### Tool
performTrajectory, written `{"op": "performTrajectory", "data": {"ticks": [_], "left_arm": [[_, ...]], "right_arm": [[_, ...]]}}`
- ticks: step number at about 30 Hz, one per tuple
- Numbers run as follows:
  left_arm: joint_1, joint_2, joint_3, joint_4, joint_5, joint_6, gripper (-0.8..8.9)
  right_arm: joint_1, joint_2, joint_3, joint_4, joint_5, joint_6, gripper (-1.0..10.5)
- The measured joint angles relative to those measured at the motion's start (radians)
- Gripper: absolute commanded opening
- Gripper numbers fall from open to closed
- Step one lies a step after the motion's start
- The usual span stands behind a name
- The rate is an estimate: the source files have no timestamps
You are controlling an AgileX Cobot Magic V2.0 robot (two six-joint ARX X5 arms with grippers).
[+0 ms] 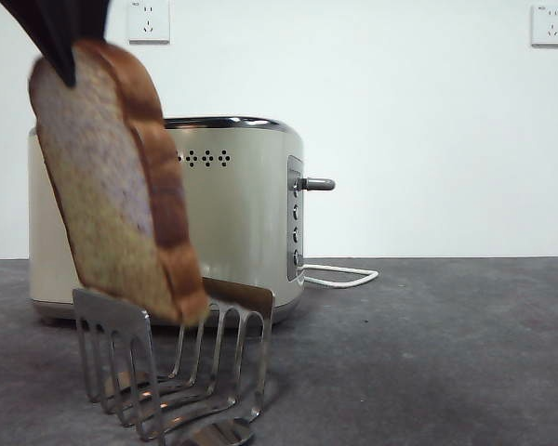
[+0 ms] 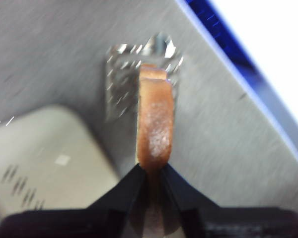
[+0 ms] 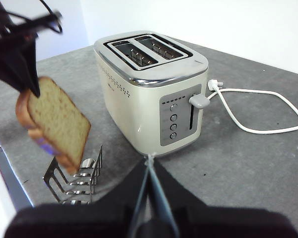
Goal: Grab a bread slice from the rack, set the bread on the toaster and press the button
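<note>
One slice of bread (image 1: 112,186) hangs tilted below the left gripper (image 2: 151,171), jaws clamped on its crust, directly above the rack (image 1: 167,362). Right gripper (image 3: 150,168) jaws closed, empty.

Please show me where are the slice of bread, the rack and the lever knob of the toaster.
slice of bread (image 1: 102,200): front view, on its pale crumb face.
rack (image 1: 121,321): front view, on the nearest steel divider.
lever knob (image 3: 200,101): right wrist view, on the grey knob's end.

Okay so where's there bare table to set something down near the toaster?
Bare table lies past the toaster's lever end, up to the white cord. It is crowded at the rack, where the left gripper holds the bread just above the prongs.
</note>
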Motion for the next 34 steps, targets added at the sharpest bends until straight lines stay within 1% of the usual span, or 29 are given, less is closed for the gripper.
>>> {"op": "performTrajectory", "data": {"ticks": [4, 6, 9, 11, 14, 17, 21, 25, 29, 34], "left_arm": [[0.000, -0.047, 0.048, -0.042, -0.035, -0.005, -0.09], [0.000, -0.061, 0.089, -0.046, -0.060, -0.028, -0.09], [0.000, -0.066, 0.184, -0.045, -0.079, -0.096, -0.10], [0.000, -0.064, 0.258, -0.044, -0.081, -0.150, -0.10], [0.000, -0.062, 0.352, -0.042, -0.101, -0.190, -0.10], [0.009, -0.058, 0.423, -0.041, -0.148, -0.212, -0.10], [0.041, -0.043, 0.472, -0.042, -0.198, -0.225, -0.10], [0.096, -0.019, 0.476, -0.043, -0.234, -0.226, -0.10], [0.151, 0.012, 0.476, -0.043, -0.236, -0.225, -0.10], [0.186, 0.051, 0.476, -0.043, -0.234, -0.214, -0.10]], "right_arm": [[0.000, 0.000, 0.000, -0.001, 0.000, 0.000, 0.0], [0.000, 0.000, 0.000, -0.002, 0.000, -0.005, 0.0], [0.000, 0.000, 0.004, -0.015, -0.002, -0.055, 0.0], [0.000, 0.000, 0.018, -0.035, -0.006, -0.109, 0.0], [0.000, 0.003, 0.057, -0.051, -0.007, -0.161, 0.0], [0.000, 0.014, 0.106, -0.057, -0.007, -0.180, 0.0], [0.000, 0.047, 0.159, -0.087, -0.007, -0.187, 0.0], [0.000, 0.082, 0.201, -0.116, -0.007, -0.187, 0.0], [0.000, 0.116, 0.236, -0.130, -0.007, -0.187, 0.0], [0.000, 0.148, 0.246, -0.158, -0.007, -0.187, 0.0]]}}
